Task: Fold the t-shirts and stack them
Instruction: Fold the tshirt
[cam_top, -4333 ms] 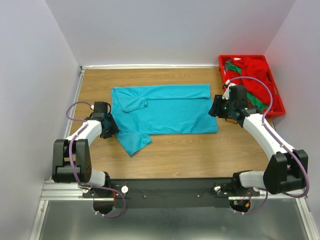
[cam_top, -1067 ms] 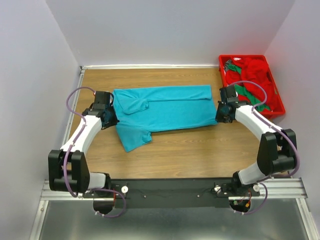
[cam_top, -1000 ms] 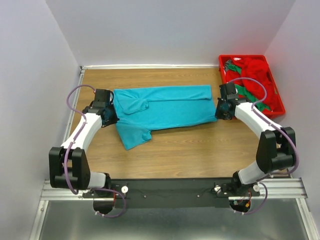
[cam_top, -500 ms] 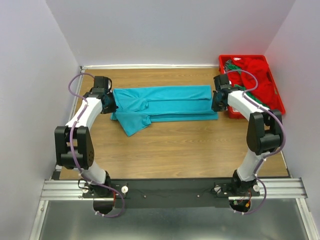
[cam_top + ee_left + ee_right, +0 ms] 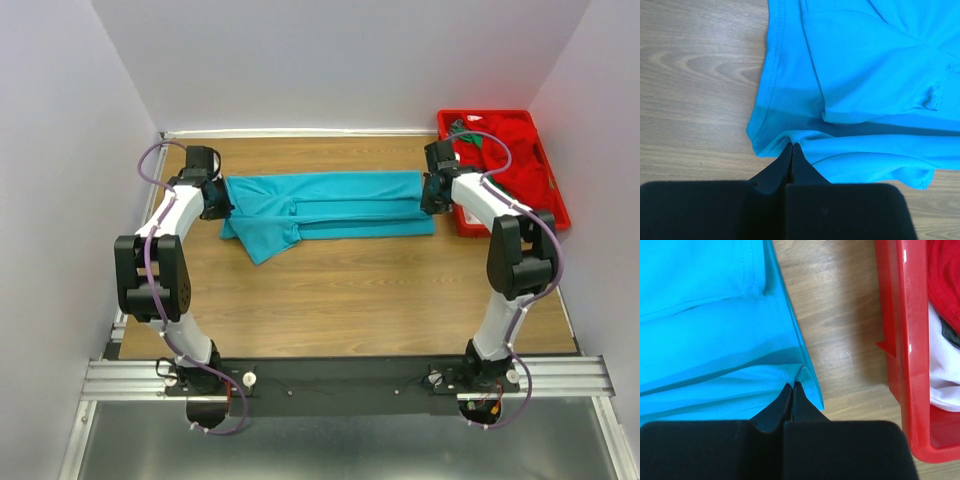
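A teal t-shirt (image 5: 325, 204) lies across the back of the wooden table, its near long edge folded over toward the far edge. My left gripper (image 5: 218, 199) is shut on the shirt's left near edge; the left wrist view shows the closed tips (image 5: 792, 146) pinching a fold of teal cloth (image 5: 865, 80). My right gripper (image 5: 430, 196) is shut on the shirt's right near corner, its tips (image 5: 792, 385) clamped on the teal hem (image 5: 715, 340). One sleeve (image 5: 262, 240) sticks out toward the near side. Red and green t-shirts (image 5: 510, 150) lie heaped in the tray.
A rigid red plastic tray (image 5: 555, 215) stands at the back right, close beside the right gripper; its wall (image 5: 900, 350) fills the right of the right wrist view. White walls close in the table on three sides. Bare wood (image 5: 350, 300) lies between the shirt and the arm bases.
Both grippers have carried the shirt's near edge away from the arm bases toward the back wall, folding it over. The shirt now looks narrower front to back.
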Controlling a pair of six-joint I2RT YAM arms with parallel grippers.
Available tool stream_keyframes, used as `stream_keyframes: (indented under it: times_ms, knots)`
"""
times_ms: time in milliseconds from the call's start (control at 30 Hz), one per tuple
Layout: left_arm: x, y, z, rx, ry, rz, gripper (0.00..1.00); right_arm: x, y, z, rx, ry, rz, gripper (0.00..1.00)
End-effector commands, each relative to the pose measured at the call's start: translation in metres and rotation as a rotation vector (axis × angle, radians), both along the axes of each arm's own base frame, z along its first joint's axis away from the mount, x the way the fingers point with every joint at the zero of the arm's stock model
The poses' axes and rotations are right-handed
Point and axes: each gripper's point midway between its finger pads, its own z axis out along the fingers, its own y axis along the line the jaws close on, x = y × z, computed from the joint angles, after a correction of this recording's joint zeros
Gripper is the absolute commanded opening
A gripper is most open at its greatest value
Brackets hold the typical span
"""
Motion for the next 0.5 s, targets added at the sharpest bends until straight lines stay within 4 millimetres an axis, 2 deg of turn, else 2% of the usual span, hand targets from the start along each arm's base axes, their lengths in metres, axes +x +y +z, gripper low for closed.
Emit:
stream_keyframes:
  times_ms: [0,233,467]
  knots:
    - [0.015,0.001,0.008,-0.006,-0.049,-0.017,0.00,0.005,-0.010,-0.008,-0.043,0.020,-0.019,0.01]
    - [0.024,0.007,-0.003,0.011,-0.065,0.020,0.00,0.007,-0.011,-0.029,-0.062,0.048,-0.022,0.01]
    - [0.026,0.008,-0.021,0.009,-0.052,0.045,0.00,0.013,-0.012,-0.036,-0.060,0.028,-0.038,0.01]
